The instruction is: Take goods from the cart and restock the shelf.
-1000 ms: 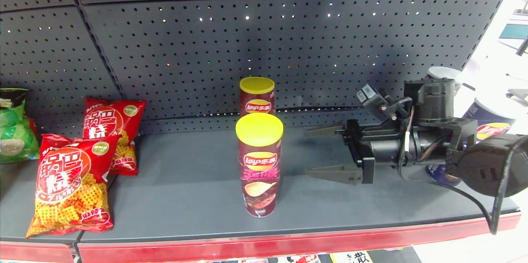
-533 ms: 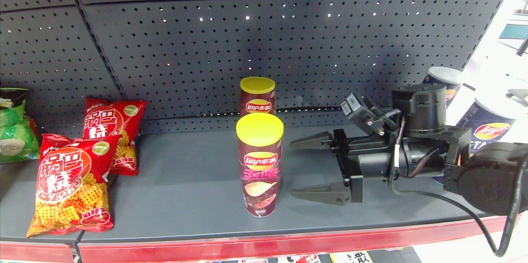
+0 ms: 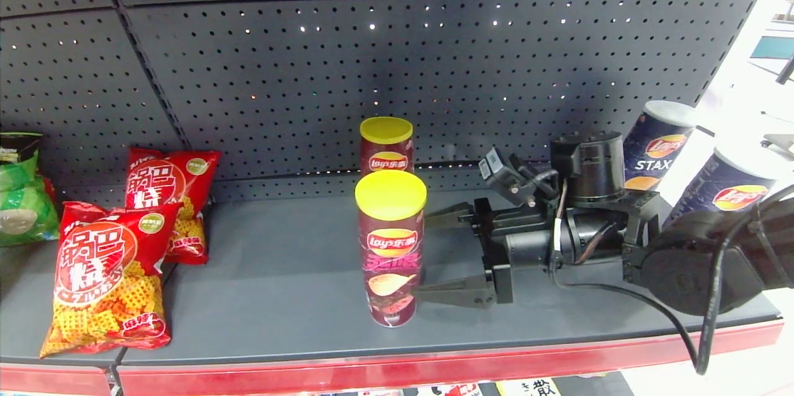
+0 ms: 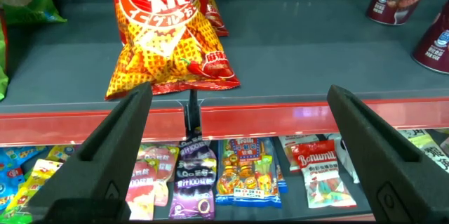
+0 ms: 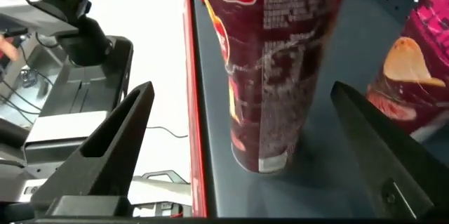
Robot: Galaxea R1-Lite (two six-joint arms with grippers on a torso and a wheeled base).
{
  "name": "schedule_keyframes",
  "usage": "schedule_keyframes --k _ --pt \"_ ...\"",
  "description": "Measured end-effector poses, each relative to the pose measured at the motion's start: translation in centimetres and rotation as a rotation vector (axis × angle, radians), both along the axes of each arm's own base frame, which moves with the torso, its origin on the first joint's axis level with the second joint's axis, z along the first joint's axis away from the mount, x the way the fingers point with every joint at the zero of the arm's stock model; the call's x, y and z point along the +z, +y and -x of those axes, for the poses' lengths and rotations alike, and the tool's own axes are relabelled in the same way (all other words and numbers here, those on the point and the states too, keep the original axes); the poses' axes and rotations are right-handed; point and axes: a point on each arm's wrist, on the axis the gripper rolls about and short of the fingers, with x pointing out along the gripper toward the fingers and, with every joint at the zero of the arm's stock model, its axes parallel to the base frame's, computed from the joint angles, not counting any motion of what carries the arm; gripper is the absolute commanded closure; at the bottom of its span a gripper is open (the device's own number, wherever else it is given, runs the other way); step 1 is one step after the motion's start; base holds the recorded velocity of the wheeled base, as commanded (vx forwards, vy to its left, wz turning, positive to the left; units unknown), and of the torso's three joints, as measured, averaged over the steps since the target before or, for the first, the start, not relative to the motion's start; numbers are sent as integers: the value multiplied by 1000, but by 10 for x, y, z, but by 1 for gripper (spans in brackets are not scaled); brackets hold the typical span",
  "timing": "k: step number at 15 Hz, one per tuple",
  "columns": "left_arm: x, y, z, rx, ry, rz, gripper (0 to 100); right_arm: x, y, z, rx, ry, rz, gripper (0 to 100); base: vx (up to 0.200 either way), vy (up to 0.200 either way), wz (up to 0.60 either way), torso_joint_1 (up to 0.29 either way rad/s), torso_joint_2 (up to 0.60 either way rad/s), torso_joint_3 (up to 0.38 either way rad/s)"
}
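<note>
On the grey shelf [image 3: 279, 297], a maroon chip can [image 3: 391, 247] with a yellow lid stands upright near the front edge, about midway along. A second can of the same kind [image 3: 386, 148] stands right behind it against the pegboard back panel [image 3: 434, 73]. The right arm [image 3: 701, 265] lies low and level over the shelf, coming in from the right with its wrist turned so that one finger is far and the other near. The right claw [image 3: 423, 257] is spread wide, its tips just at the right side of the front can. I cannot tell whether either tip touches it.

Two blue chip cans [image 3: 657, 141] stand tilted at the right end, behind the arm. Two red snack bags [image 3: 102, 278] lean at the left end, one behind the other, with a green bag [image 3: 18, 197] beyond them.

The right wrist view looks along the shelf and shows the front can standing centred in the gap between the spread fingers, with the rear can partly seen on the far side.

The left claw [image 4: 240, 94] is also spread, holding nothing, and faces the shelf's red front lip below the nearer red bag. Its view also takes in a lower shelf with rows of small candy packets [image 4: 245, 171].
</note>
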Motion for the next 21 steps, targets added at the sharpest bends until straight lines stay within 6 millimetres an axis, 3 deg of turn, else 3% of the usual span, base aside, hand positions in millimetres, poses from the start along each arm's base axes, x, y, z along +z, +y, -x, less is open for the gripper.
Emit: schedule_keyframes --k 8,21 --pt "0 0 0 0 0 0 0 -9 15 -10 14 6 8 0 0 0 0 0 0 0" --pt "0 0 0 0 0 0 0 -16 0 -34 -84 4 22 0 0 0 0 0 0 0"
